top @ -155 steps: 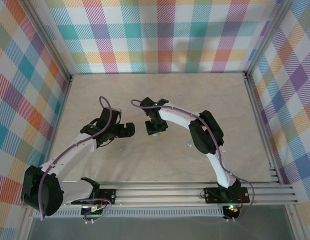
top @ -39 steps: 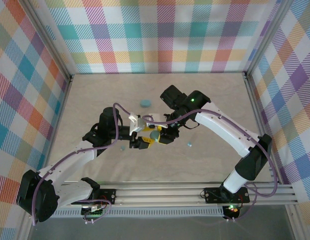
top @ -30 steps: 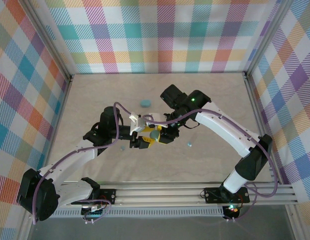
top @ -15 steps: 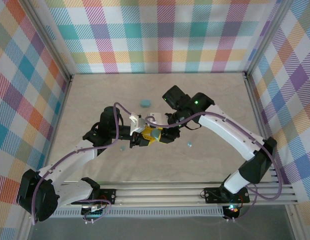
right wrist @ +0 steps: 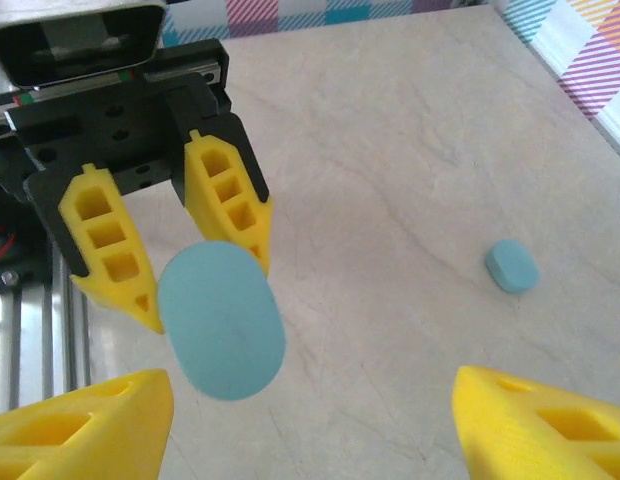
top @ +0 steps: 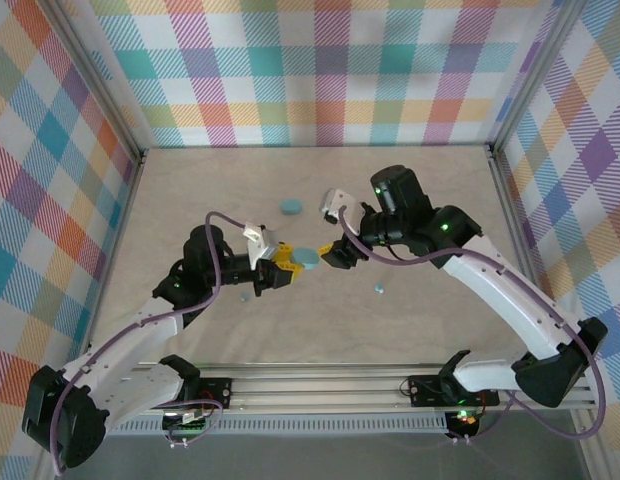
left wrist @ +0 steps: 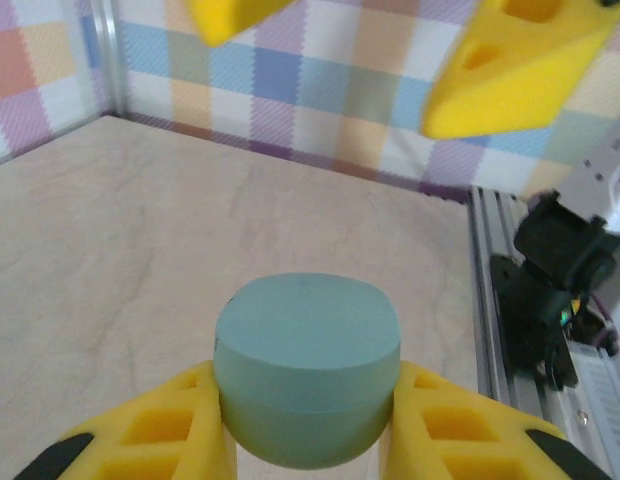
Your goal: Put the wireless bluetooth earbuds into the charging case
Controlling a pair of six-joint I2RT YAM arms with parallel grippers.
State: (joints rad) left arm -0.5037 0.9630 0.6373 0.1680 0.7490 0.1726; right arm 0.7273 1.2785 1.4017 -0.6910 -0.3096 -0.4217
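At the centre of the pale marbled table, within plaid walls, the two arms meet tip to tip. The left arm reaches in from the near-left corner and the right arm curves in from the near-right. The left gripper is raised off the table, its yellow fingers clamped on either side of the charging case, a rounded teal puck. In the left wrist view the case sits upright between the fingers, and no opening can be seen in it. The right gripper faces the held case from just beside it without touching. Its jaws are spread wide and hold nothing. A second teal case lies flat on the table farther back, apart from both grippers. One earbud, a tiny pale blue bead, rests on the bare table on the near side of the right gripper. Another earbud rests on the table close beside the left arm's wrist. Both lie outside the held case.
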